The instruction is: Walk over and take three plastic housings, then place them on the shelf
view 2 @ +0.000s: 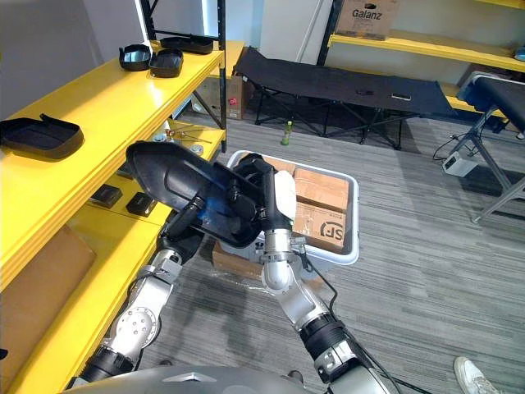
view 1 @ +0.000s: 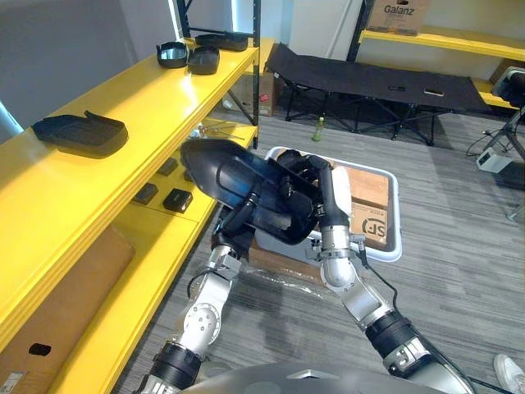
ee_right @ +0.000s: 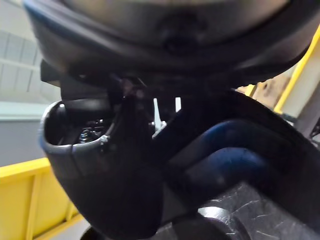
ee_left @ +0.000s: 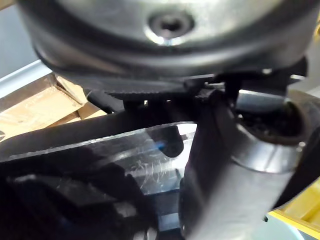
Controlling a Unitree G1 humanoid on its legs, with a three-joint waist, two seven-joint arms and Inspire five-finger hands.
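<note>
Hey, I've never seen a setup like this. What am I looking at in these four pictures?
This is a humanoid robot with two silver arms ending in dark hands. The two wide pictures come from cameras in its head, looking down. The two close, dark ones come from cameras on its wrists. Its left hand and right hand together hold up a large black plastic housing. Beside it, a yellow shelf carries other housings. On the floor sits a white bin of cardboard boxes.
</note>
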